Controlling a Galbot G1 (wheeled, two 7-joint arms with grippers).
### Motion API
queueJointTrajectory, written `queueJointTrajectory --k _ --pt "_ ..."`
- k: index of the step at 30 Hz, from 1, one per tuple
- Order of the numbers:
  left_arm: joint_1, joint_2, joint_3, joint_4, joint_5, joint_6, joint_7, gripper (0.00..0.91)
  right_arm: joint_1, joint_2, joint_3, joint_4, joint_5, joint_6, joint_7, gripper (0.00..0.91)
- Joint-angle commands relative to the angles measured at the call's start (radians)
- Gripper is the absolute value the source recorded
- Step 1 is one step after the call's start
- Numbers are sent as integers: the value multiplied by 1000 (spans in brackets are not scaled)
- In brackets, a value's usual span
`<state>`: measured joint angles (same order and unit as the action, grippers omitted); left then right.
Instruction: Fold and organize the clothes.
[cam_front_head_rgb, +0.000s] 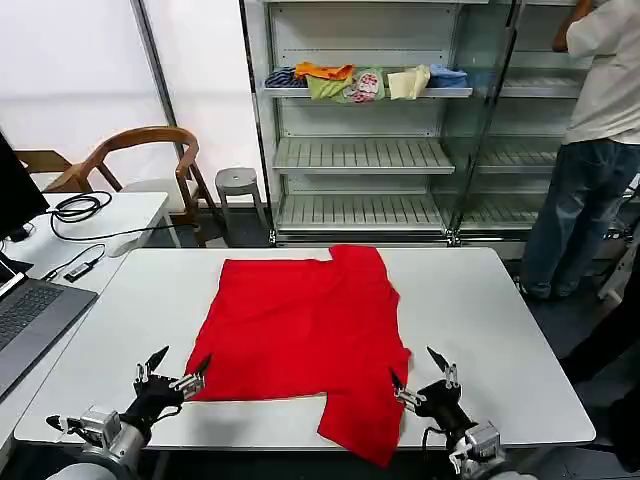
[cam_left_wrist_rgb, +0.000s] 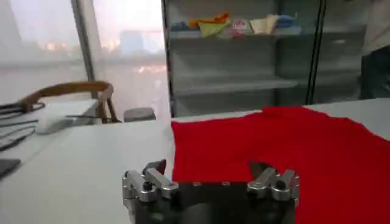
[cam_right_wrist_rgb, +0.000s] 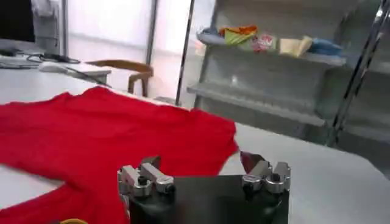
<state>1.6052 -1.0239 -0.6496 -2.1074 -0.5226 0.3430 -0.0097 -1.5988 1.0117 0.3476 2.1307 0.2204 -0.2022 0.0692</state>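
Observation:
The clothes are one bright red T-shirt (cam_front_head_rgb: 300, 325) spread flat on the white table (cam_front_head_rgb: 480, 300), with one part reaching over the near edge. It also shows in the left wrist view (cam_left_wrist_rgb: 274, 146) and the right wrist view (cam_right_wrist_rgb: 109, 134). My left gripper (cam_front_head_rgb: 183, 360) hovers open at the shirt's near left corner, with nothing between its fingers (cam_left_wrist_rgb: 207, 165). My right gripper (cam_front_head_rgb: 413, 366) stands open just beside the shirt's near right edge, also holding nothing (cam_right_wrist_rgb: 200, 159).
A metal shelf unit behind the table holds small folded garments (cam_front_head_rgb: 365, 82). A person (cam_front_head_rgb: 600, 130) stands at the shelves on the right. A laptop (cam_front_head_rgb: 30, 320) and cables lie on a side table at the left, near a wooden chair (cam_front_head_rgb: 140, 150) and a stool (cam_front_head_rgb: 237, 182).

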Motion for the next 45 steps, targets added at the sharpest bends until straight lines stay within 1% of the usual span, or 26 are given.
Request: queueJointTrajectory --k 1,3,6,14,20,29,38,45 --pt "46 -2 -13 -45 -47 150 -22 907 -76 -21 -4 32 -13 -23 19 907" --pt "43 -2 -16 -42 -50 174 -22 907 -93 -15 -15 39 -58 -19 35 907" --pt "38 0 -23 -28 -48 207 -23 907 -109 -10 -25 47 -82 -21 48 907" --pt "25 8 -36 28 -20 227 -40 907 -103 1 -50 23 -84 -24 60 907" --pt "7 11 -40 61 -61 227 -36 907 -96 10 -67 7 -83 -27 68 907" --pt "-21 4 -26 94 -78 222 -33 907 -92 12 -77 1 -83 -29 69 907" --pt "-25 1 -28 101 -87 220 -33 907 -85 12 -105 -6 -84 -31 66 907" --pt "-25 -5 -28 101 -88 216 -33 907 -91 10 -108 10 -75 -32 65 907"
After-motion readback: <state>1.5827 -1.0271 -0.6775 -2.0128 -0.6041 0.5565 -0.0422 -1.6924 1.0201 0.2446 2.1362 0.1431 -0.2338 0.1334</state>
